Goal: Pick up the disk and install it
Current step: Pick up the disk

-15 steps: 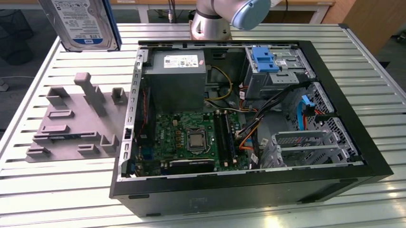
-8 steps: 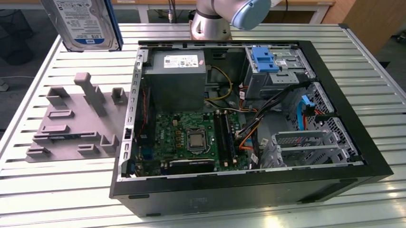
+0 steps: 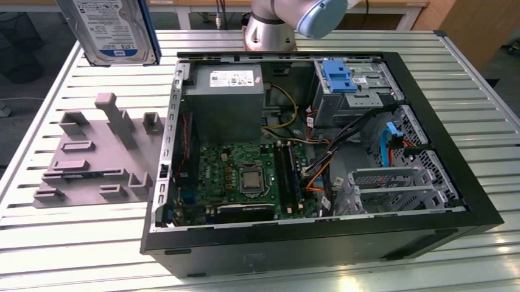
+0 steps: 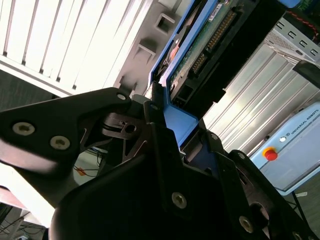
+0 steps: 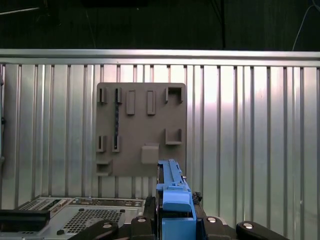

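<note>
The disk (image 3: 109,30), a silver drive with a white-and-blue label in a blue frame, hangs in the air above the table's far corner on the exterior view's left. It is well above the grey holder plate (image 3: 97,152). In the second wrist view my gripper (image 4: 172,130) is shut on the disk's blue frame (image 4: 180,117), and the drive's green circuit board (image 4: 200,45) faces the camera. In the first wrist view the gripper (image 5: 175,222) clamps the disk (image 5: 174,192) edge-on, high over the holder plate (image 5: 141,127).
An open computer case (image 3: 479,213) lies on the slatted metal table (image 3: 81,243), right of the holder plate. Inside are a grey power supply (image 3: 228,91), a motherboard (image 3: 243,176), cables and a drive bay with a blue bracket (image 3: 340,76). The arm's base (image 3: 276,24) stands behind the case.
</note>
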`<state>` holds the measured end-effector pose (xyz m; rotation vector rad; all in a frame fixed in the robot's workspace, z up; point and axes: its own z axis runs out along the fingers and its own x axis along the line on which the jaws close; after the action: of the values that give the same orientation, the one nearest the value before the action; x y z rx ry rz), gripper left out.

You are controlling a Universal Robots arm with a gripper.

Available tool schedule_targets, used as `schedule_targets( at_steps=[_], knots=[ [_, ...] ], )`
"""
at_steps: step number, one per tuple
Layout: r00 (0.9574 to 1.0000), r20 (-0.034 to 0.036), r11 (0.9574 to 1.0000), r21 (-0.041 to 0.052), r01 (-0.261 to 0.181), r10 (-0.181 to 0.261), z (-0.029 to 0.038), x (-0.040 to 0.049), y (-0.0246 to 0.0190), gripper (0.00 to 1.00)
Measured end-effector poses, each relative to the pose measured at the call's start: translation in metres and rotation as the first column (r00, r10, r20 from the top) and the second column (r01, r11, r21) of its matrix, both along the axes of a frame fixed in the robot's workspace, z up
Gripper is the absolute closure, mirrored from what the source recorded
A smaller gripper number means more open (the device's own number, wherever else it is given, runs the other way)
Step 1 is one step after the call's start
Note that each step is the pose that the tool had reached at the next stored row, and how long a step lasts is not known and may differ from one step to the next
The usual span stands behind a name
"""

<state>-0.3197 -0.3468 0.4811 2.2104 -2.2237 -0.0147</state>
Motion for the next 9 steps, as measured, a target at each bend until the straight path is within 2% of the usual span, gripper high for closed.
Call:
schedule_targets(
  at_steps=[9],
  knots=[
    [1.0,0.0,1.0,0.0,0.0,0.0,0.0,0.0058,0.0,0.64]
  ],
)
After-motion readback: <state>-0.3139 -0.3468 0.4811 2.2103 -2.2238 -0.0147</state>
